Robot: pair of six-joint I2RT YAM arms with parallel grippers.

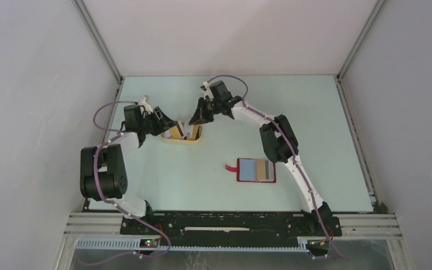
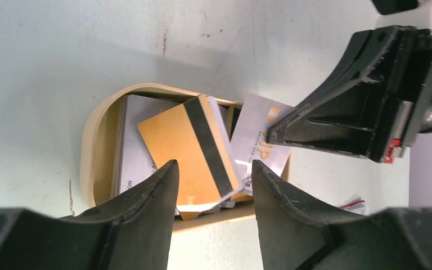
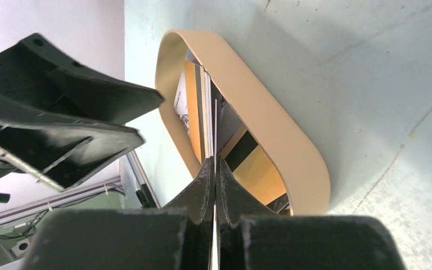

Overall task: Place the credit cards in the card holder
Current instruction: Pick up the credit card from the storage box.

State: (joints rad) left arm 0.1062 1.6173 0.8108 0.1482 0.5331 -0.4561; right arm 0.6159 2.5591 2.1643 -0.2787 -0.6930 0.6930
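The credit cards [image 1: 175,133] lie stacked in a tan oval dish [image 1: 183,140]. An orange card with a dark stripe [image 2: 185,146] lies on top, tilted. My right gripper [image 3: 215,164] is shut on the edge of a pale white card [image 2: 256,138] and holds it edge-on and tilted up over the dish's right end; it also shows in the top view [image 1: 197,119]. My left gripper [image 2: 214,166] is open and empty just above the dish's left end, its fingers straddling the orange card's end. The red card holder [image 1: 256,170] lies open on the table, its pale pockets up.
The two grippers are close together over the dish [image 3: 275,124]; the left gripper [image 3: 152,119] shows in the right wrist view. White enclosure walls stand to the left, right and back. The holder's red strap [image 1: 230,167] points left.
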